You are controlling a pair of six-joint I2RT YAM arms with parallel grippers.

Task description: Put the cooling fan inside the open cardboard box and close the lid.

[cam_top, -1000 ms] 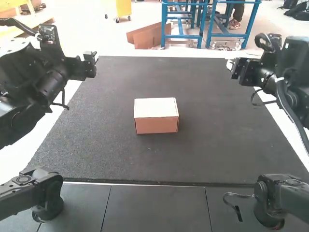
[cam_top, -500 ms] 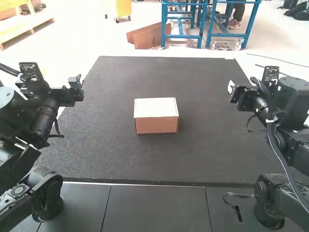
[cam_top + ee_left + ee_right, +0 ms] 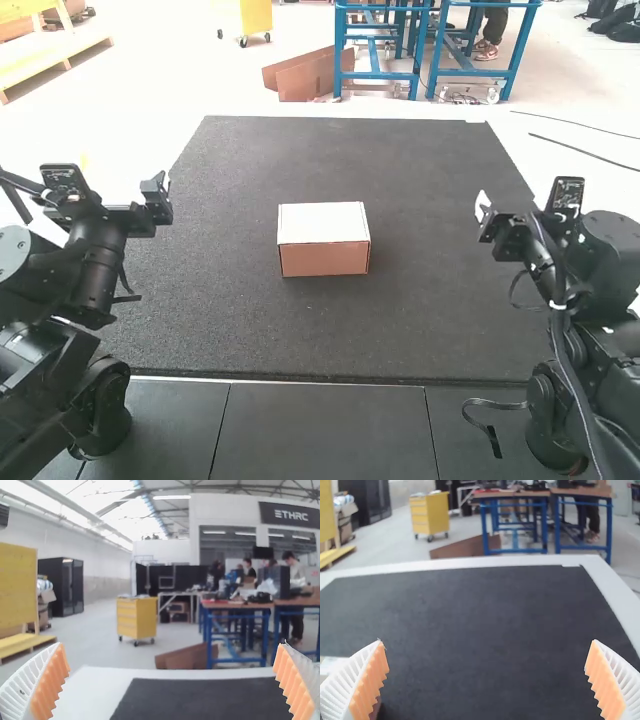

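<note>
Matt cardboard box (image 3: 323,238); rough black mat (image 3: 420,180); ribbed plastic fingers (image 3: 362,685).

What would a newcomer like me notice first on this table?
A small cardboard box, its lid shut, sits in the middle of a black mat. On either side an arm stands near the mat's edge. The left gripper and the right gripper are both open, their white ribbed fingers with orange pads spread wide.
</note>
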